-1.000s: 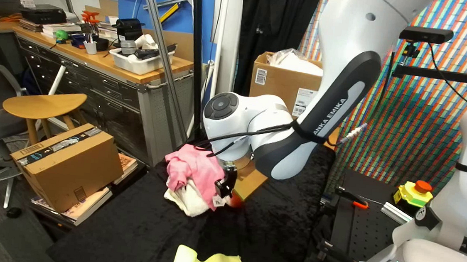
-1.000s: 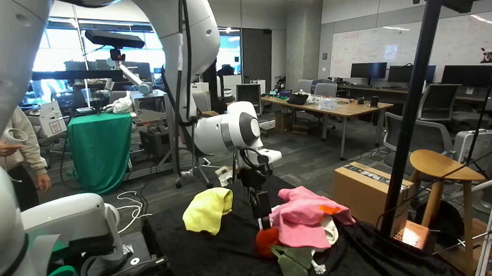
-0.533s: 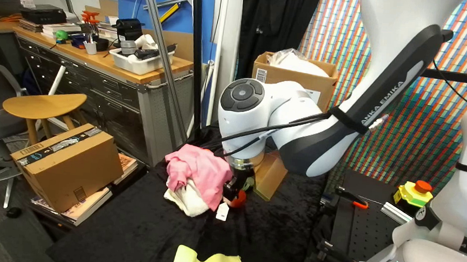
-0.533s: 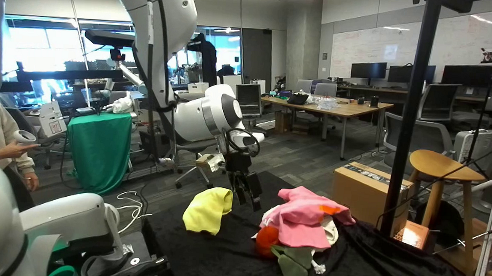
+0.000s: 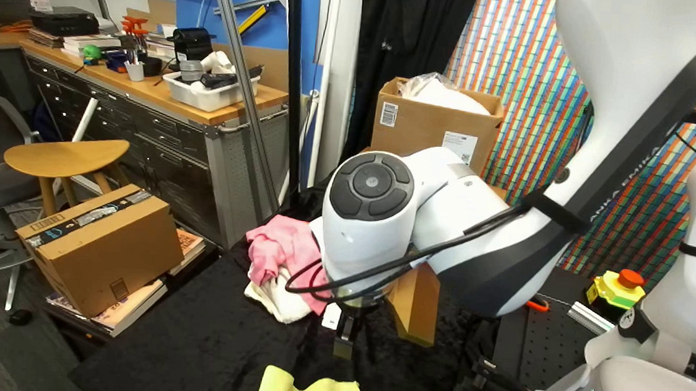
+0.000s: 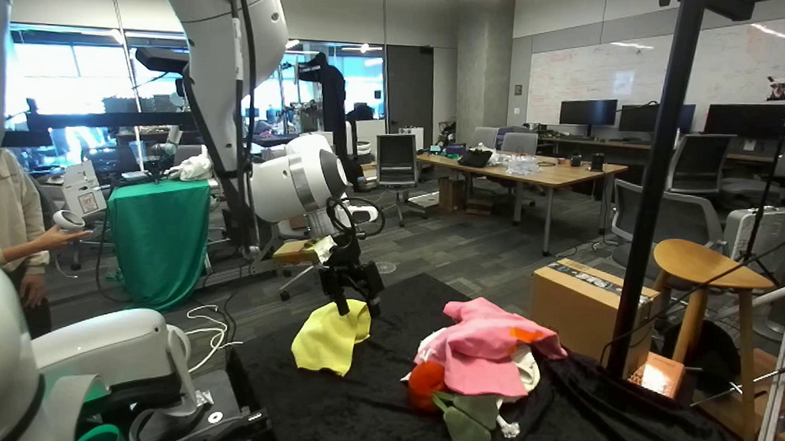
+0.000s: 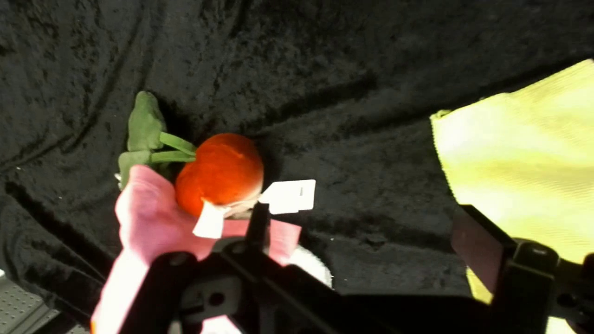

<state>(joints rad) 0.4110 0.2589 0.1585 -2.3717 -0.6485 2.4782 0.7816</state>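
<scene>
End effector [image 7: 364, 227], jaws wide apart, over velvety black fabric [image 7: 362, 139] near ribbed yellow cloth [image 7: 524, 157].

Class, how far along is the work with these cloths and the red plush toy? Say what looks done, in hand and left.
Looks done: the pink cloth lies over the white fabric, with the red plush toy beside them. In hand: nothing; the wrist view shows the tool wide open. Possibly left: the yellow cloth, which lies on the black cover apart from the others.
</scene>
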